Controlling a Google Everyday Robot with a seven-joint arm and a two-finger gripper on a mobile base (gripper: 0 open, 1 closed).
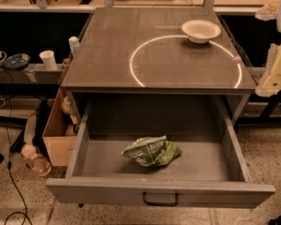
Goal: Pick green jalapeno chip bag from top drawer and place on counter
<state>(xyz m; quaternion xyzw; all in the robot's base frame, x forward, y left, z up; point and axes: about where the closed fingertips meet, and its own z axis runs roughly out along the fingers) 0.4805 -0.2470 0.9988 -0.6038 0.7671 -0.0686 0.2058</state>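
Observation:
The green jalapeno chip bag lies crinkled on the floor of the top drawer, near its middle. The drawer is pulled wide open, its dark handle at the centre of the front panel. Above it, the counter carries a thin white circle line. My gripper shows as pale arm parts at the right edge of the view, beside the counter's right side, well above and to the right of the bag and apart from it.
A white bowl sits on the counter at the circle's far edge. A brown cardboard box stands on the floor left of the drawer. A white cup and cables lie further left.

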